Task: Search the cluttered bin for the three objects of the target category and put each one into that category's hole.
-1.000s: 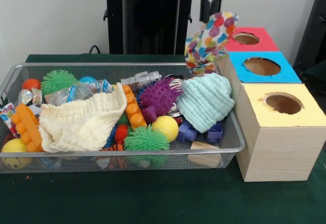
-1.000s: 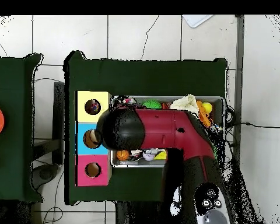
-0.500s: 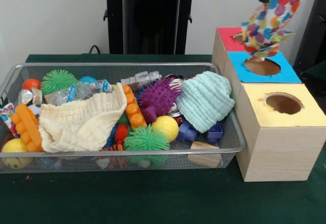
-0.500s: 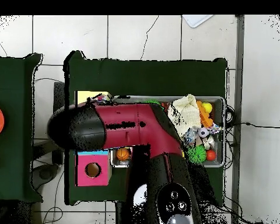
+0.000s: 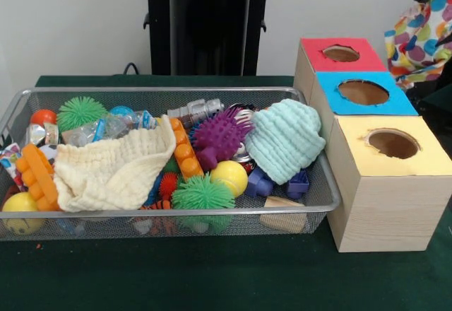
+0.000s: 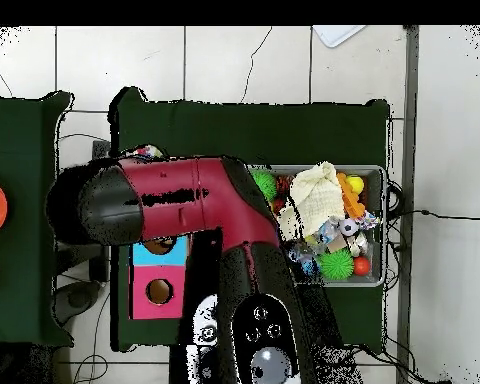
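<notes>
you see the red and black arm [image 6: 184, 200] sweep across the overhead view and cover the yellow end of the row of boxes; only the blue and red tops show below it. in the front view the wire bin [image 5: 326, 196] sits on the green table [image 5: 212, 276], crammed with toys and holding a cream cloth [image 5: 113, 169] and a pale green cloth [image 5: 284, 141]. just beside the bin stand the red box [image 5: 314, 51], the blue box [image 5: 402, 102] and the yellow box [image 5: 424, 159], each with a round hole on top. the task's thing, a spotted cloth [image 5: 420, 35], hangs at the right edge of the front view, raised off the table and outboard of the boxes, on the side away from the bin. the relation that matters: every hole lies from the cloth back toward the bin, with the yellow one closest. the cloth hangs from the top corner of the view, its long axis roughly vertical. the gripper itself is only partly in frame there and hidden under the arm from above, so you cannot tell how its fingers stand.
</notes>
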